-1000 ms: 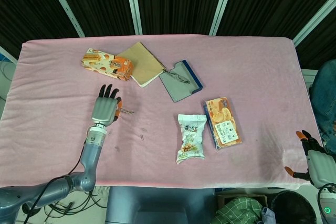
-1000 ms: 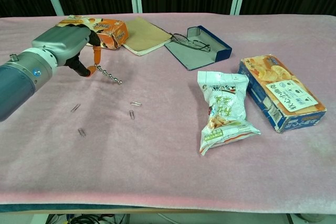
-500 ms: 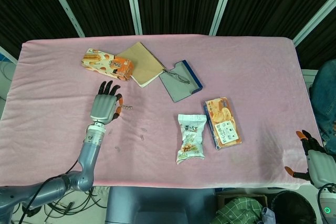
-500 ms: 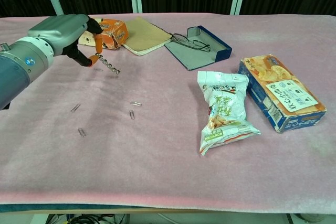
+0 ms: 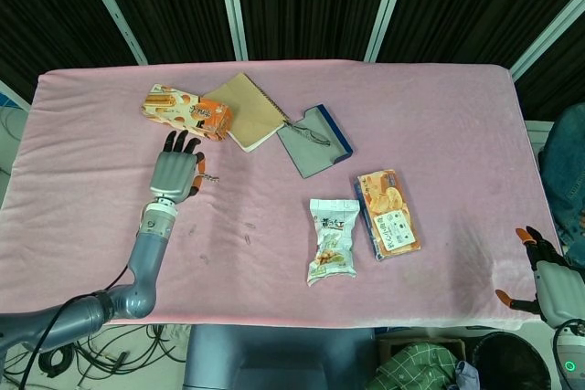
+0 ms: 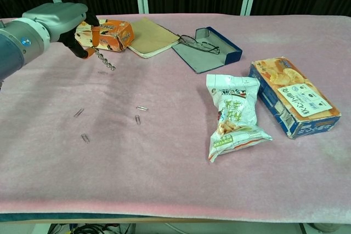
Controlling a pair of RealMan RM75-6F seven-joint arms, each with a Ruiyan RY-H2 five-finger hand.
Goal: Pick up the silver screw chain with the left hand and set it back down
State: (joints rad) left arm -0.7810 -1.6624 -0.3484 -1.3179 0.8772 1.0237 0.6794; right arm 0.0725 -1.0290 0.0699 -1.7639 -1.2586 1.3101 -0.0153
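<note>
The silver screw chain point(image 6: 105, 61) hangs above the pink cloth, pinched at its top end by my left hand point(image 6: 60, 19). In the head view the same left hand point(image 5: 176, 173) is over the left part of the table, with the silver screw chain point(image 5: 209, 176) sticking out to its right. My right hand point(image 5: 547, 280) hangs off the table's front right corner, fingers apart, holding nothing.
An orange snack box point(image 6: 107, 34), a tan notebook point(image 6: 149, 36) and an open glasses case point(image 6: 211, 49) lie at the back. A white snack bag point(image 6: 235, 114) and an orange biscuit box point(image 6: 292, 96) lie on the right. Several paper clips point(image 6: 79, 113) are scattered near the front left.
My left hand has risen and moved back toward the orange snack box, carrying the chain off the cloth. The right hand has not moved.
</note>
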